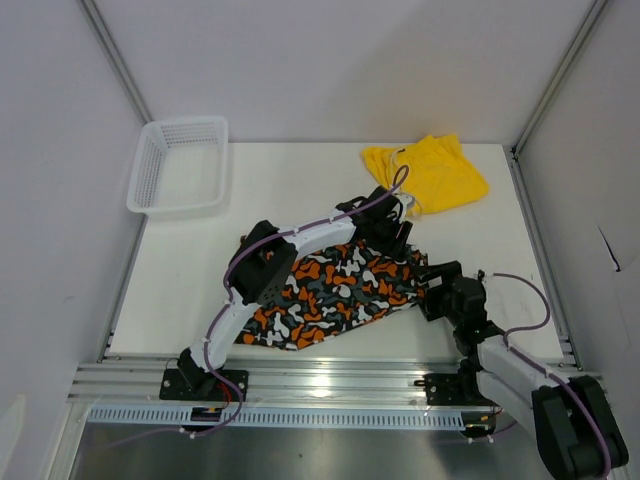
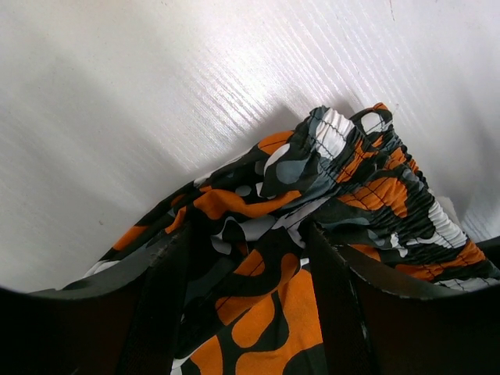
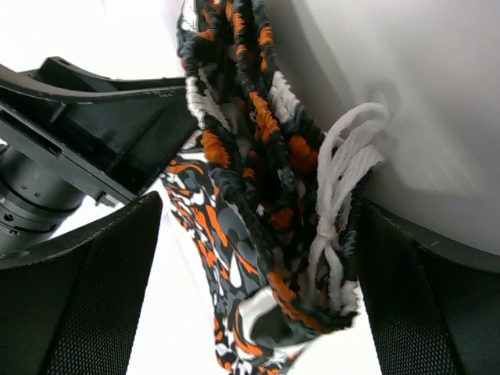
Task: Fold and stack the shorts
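Note:
The patterned shorts [image 1: 320,295], blotched orange, white, black and grey, lie crumpled at the table's near middle. My left gripper [image 1: 392,232] reaches over their far right corner. In the left wrist view its jaws [image 2: 248,234] stand apart with the fabric [image 2: 266,312] lying between them beside the gathered waistband [image 2: 391,187]. My right gripper [image 1: 426,290] sits at the shorts' right edge. In the right wrist view it is open [image 3: 256,207] around the bunched waistband [image 3: 250,156] and its white drawstring [image 3: 344,172]. The yellow shorts [image 1: 432,172] lie crumpled at the far right.
A white mesh basket [image 1: 180,165] stands at the far left corner of the white table [image 1: 290,190]. Grey walls close in both sides. A metal rail [image 1: 330,380] runs along the near edge at the arm bases.

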